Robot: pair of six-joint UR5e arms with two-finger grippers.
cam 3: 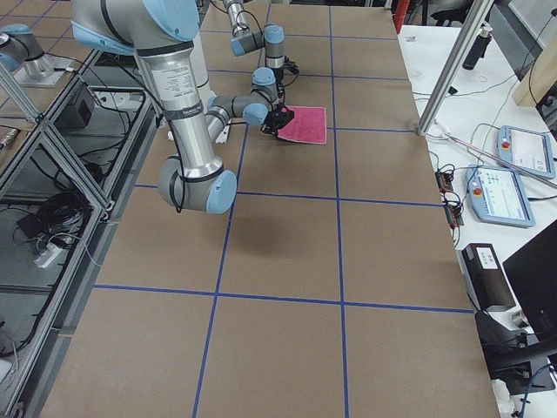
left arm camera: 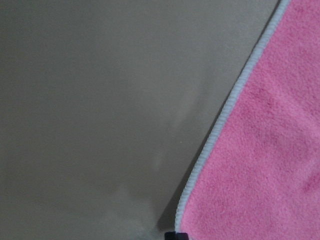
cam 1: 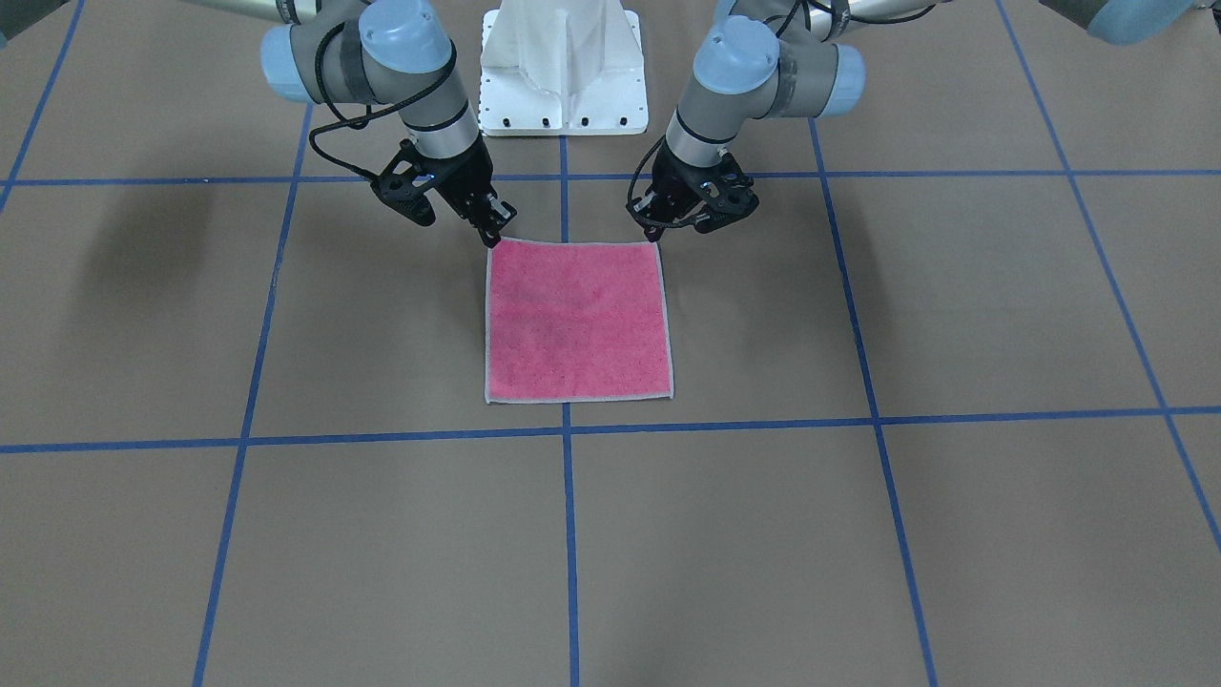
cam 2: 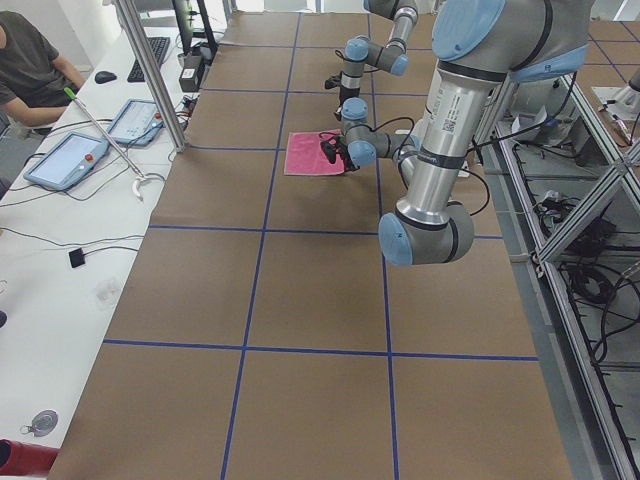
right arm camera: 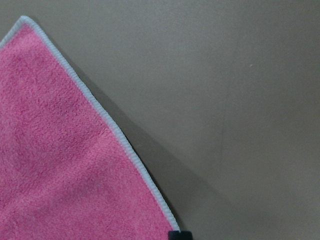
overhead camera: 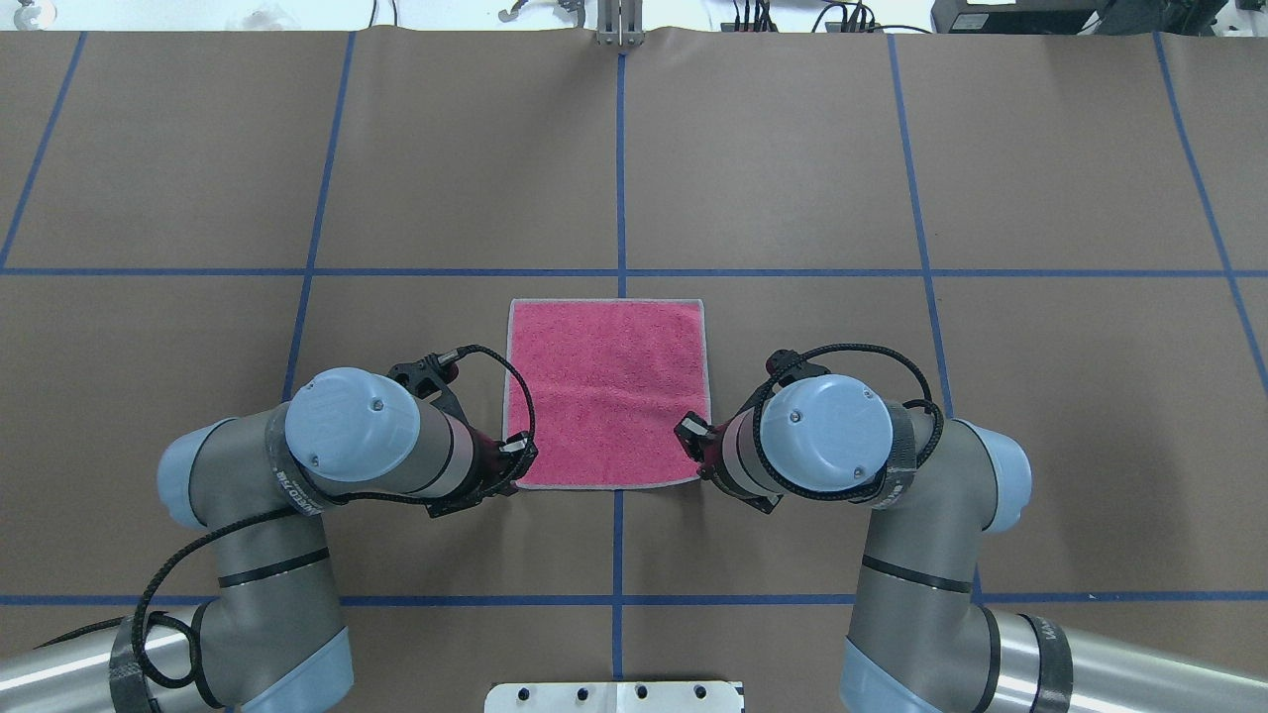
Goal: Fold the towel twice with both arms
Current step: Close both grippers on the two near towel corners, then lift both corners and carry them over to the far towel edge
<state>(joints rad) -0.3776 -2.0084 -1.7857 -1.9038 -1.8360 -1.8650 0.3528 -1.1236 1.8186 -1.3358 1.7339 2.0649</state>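
The towel lies flat and unfolded on the brown table, pink face up, with a light grey hem all round. My left gripper sits at its near corner on my left side, fingers together on the corner. My right gripper holds the other near corner in the same way. In each wrist view the hem runs down to a single black fingertip at the bottom edge. The side views show the towel small, with both arms bent over it.
The white pedestal base stands just behind the towel. Blue tape lines grid the table. A person sits at a side desk with tablets. Metal racks with cables flank the robot.
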